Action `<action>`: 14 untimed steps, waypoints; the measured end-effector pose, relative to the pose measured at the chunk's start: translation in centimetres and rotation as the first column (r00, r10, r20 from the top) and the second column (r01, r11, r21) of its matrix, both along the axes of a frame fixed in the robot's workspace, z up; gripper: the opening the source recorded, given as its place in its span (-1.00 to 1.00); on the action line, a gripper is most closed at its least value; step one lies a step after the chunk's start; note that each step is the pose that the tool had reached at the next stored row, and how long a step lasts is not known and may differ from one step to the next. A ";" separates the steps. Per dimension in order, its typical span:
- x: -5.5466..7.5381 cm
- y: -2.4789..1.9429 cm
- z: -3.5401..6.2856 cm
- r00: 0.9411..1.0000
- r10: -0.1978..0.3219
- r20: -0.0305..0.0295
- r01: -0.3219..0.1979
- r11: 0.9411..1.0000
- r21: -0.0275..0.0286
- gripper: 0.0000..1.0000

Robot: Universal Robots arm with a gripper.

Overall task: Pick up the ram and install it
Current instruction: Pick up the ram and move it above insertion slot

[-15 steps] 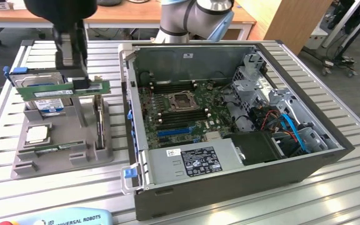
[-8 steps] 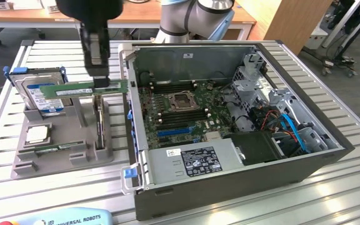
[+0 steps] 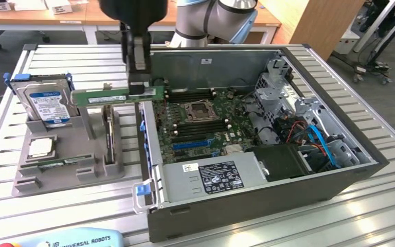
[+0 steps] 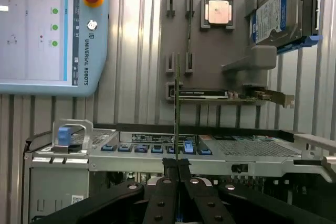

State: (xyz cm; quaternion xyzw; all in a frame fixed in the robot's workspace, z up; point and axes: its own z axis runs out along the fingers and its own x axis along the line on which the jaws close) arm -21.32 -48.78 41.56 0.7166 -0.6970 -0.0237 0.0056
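In the exterior view, the gripper (image 3: 137,88) came down from above with its fingers closed narrowly on the ram (image 3: 101,96). It held the stick level and clear of everything, long edge up. The ram hung over the gap between the grey fixture (image 3: 67,172) and the open case (image 3: 266,198), with one end above the case's near wall. The fixture stood by the worktop (image 3: 362,226) edge on the exterior view's left. It carried a hard drive (image 3: 47,100) standing upright at its far end and a CPU (image 3: 41,147) lying flat nearer the front. A card (image 3: 108,135) stood on edge on the side towards the case. The case took the middle of the worktop, with its motherboard (image 3: 191,128) bare and a labelled power supply (image 3: 211,177) at the near end. A pendant (image 3: 74,239) lay at the near edge.

In the wrist view, the gripper (image 4: 178,167) pinched the ram (image 4: 178,108), which showed edge-on as a thin line rising from between the fingers. Beyond it were the case wall (image 4: 157,149), the fixture (image 4: 231,45) with the CPU (image 4: 217,12) and hard drive (image 4: 275,17), and the pendant (image 4: 52,30).
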 end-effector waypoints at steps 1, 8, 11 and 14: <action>0.5 0.00 0.00 1.000 0.000 0.000 0.000 1.000 0.000 -0.77; 3.6 0.00 0.00 1.000 0.000 0.000 0.000 1.000 0.000 -0.77; 4.9 0.00 0.00 1.000 0.000 0.000 0.000 1.000 0.000 -0.77; 6.0 0.00 0.00 1.000 0.000 0.000 0.000 1.000 0.000 -0.77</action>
